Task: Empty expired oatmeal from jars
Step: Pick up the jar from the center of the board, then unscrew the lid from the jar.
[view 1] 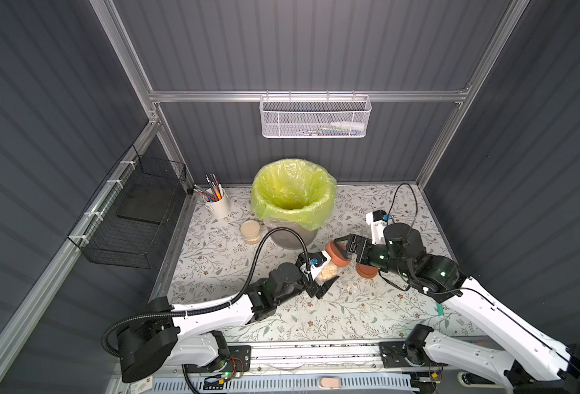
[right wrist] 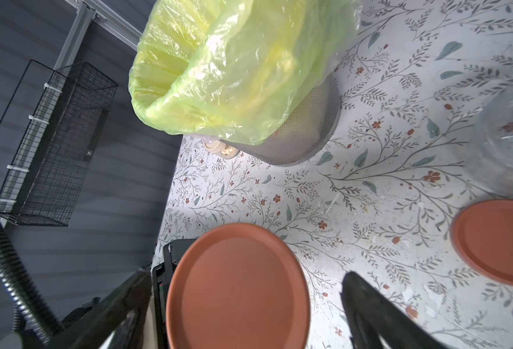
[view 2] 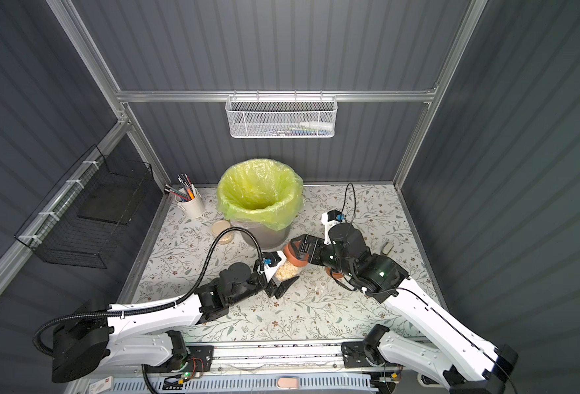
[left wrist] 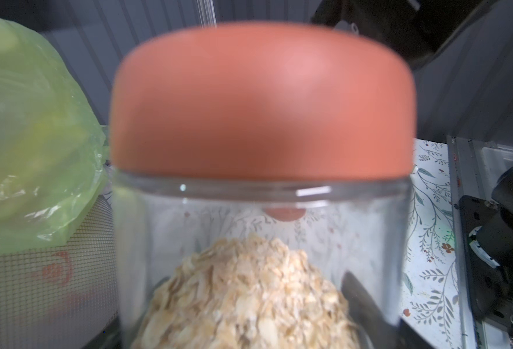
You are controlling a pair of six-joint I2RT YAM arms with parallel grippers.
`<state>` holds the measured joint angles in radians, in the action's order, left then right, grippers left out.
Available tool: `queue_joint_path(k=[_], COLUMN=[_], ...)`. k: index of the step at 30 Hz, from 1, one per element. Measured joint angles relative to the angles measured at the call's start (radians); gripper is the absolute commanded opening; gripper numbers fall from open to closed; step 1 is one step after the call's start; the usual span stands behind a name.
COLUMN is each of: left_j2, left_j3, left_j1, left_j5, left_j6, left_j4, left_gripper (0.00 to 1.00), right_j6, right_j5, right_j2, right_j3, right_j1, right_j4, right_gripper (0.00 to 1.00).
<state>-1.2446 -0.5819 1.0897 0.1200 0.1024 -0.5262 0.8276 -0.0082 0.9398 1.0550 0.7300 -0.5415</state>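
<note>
My left gripper (view 1: 326, 276) is shut on a clear glass jar (view 1: 327, 271) (left wrist: 264, 208), holding it tilted above the table's middle. Pale oatmeal (left wrist: 243, 296) lies heaped inside. The jar's terracotta lid (view 1: 337, 261) (right wrist: 237, 287) is on. My right gripper (view 1: 341, 250) stands open around that lid, and a gap shows beside one finger (right wrist: 370, 311). A second jar with a cream lid (view 1: 250, 231) stands left of the bin. An empty clear jar (right wrist: 508, 142) sits on the table, with a loose terracotta lid (right wrist: 496, 241) (view 1: 367, 271) near it under my right arm.
A grey mesh bin with a yellow-green bag (view 1: 293, 201) stands at the back centre. A white pen cup (view 1: 216, 204) is at the back left. A black wire basket (view 1: 135, 218) hangs on the left wall. A few spilled flakes (view 1: 351, 288) lie on the floral table.
</note>
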Motion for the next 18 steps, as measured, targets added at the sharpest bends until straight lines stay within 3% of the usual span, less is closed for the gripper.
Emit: queue_joint_path(k=[5,13,18], left_j2=[0.0,-0.037,-0.045], left_j3=[0.015,0.021,0.031], left_j1=[0.0,0.0,0.0], left_j5=[0.0,0.001,0.001], left_j6=[0.067,0.163,0.208], left_j4=[-0.029,-0.097,-0.123], left_gripper=[0.28,0.28,0.28], right_j6=[0.031,0.077,0.073], right_j5=[-0.039,-0.24,-0.348], right_j2=[0.006,0.085,0.143], right_j3=[0.086,0.196,0.224], right_j1=[-0.056,-0.185,-0.211], right_j4=[-0.101,-0.285,-0.377], right_gripper=[0.99,0.99,0.99])
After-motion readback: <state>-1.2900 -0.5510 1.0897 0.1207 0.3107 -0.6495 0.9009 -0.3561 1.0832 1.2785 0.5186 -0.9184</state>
